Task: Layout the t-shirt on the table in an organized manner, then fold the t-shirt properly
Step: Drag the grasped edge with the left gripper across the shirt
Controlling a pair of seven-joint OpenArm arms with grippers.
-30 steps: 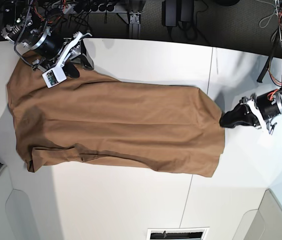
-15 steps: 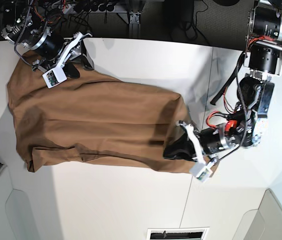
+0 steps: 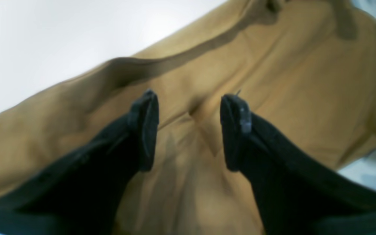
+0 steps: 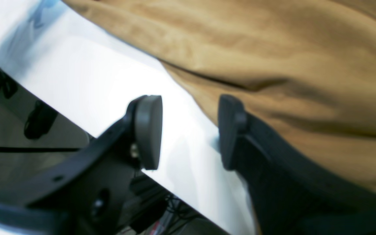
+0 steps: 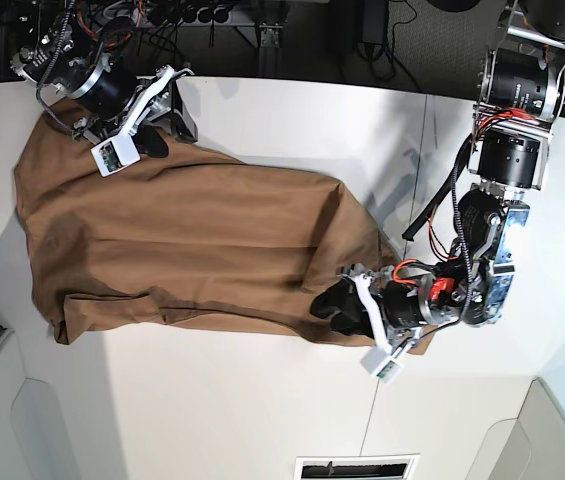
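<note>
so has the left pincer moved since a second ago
Yes. The left pincer has swung in over the shirt, away from the table seam toward the base view's left.

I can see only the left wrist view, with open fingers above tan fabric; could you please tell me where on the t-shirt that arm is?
Observer: In the base view, the left gripper is over the near edge of the t-shirt, at the end farthest from the other arm.
Operator: Thank you. Where is the other arm?
Observer: The right gripper is at the opposite far corner. Its fingers are open across the shirt's edge, one over the bare table and one over fabric.
Operator: Is the shirt laid out flat?
Observer: Not fully. The end by the left gripper is bunched inward, and a fold runs along the near edge.
</note>
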